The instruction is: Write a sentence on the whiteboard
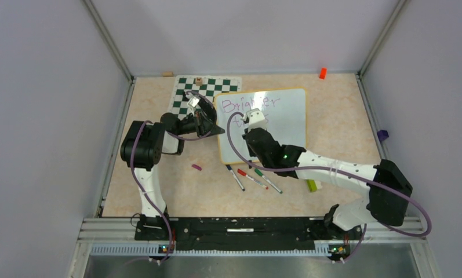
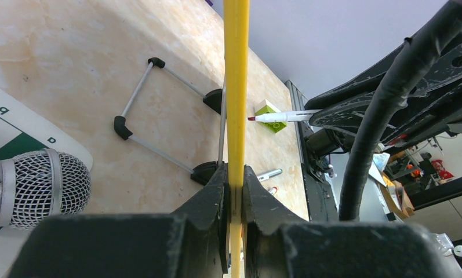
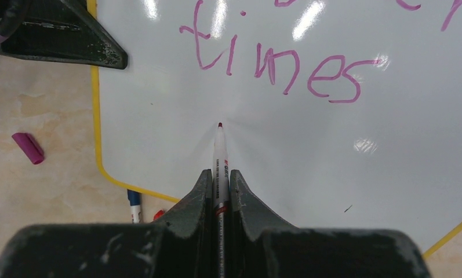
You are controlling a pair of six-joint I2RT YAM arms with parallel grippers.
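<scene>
My first worry sits on the left. The left gripper (image 2: pixel 235 191) is pinched shut on the yellow rim of the whiteboard (image 1: pixel 289 124), at the board's 9 o'clock edge, and it looks a thin hold. If the pen pushes hard, I judge the board could twist or slip out of that pinch and spoil the line.

Next is the sentence (image 3: pixel 275 66). "Brighter" and "times" are down in purple and the last word is missing. The bare patch toward 6 o'clock is wide, so letters have room inside the rim.

On the right, the right gripper (image 3: pixel 219 176) is clamped on the marker (image 3: pixel 219 152). Its tip meets the board or hangs just off it; I cannot tell which. Too light and nothing prints, too heavy and the tip drags.

The board lies just toward 1 o'clock of the table's middle. The left arm folds in from 8 o'clock, its wrist turned sideways to the rim. The right arm stretches low from 4 o'clock, just beside the spare markers (image 1: pixel 254 176), with its wrist above the board.
</scene>
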